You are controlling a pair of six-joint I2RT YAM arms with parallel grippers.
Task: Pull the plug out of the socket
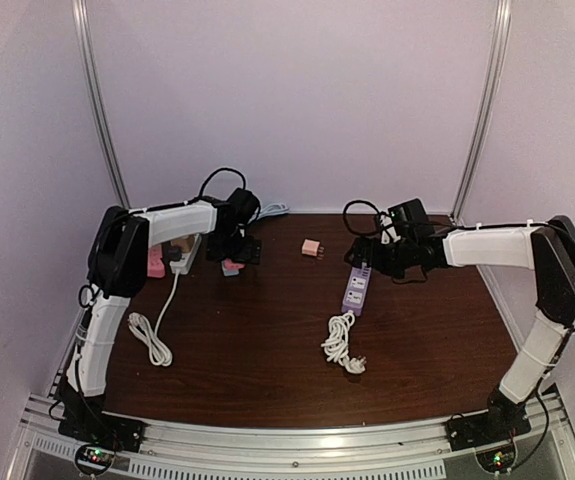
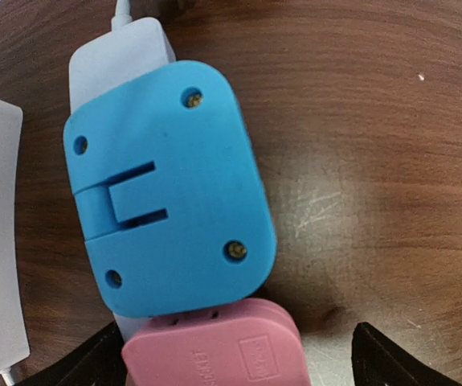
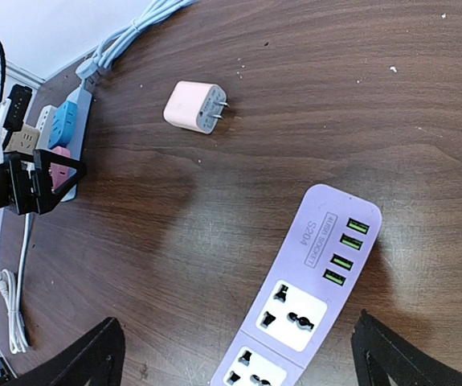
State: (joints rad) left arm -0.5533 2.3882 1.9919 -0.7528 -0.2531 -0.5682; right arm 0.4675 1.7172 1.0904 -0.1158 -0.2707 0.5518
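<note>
- Hovering over the power strip [image 2: 122, 40], the left jaws stand wide and empty.
- The pink plug [image 2: 214, 346] sits in the strip between them; the blue plug [image 2: 170, 189] touches it, farther along the strip.
- Also wide and empty, the right jaws are well apart from the strip.

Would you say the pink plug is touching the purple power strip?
Apart: the right wrist view shows bare table between the pink plug and the purple power strip.
</note>
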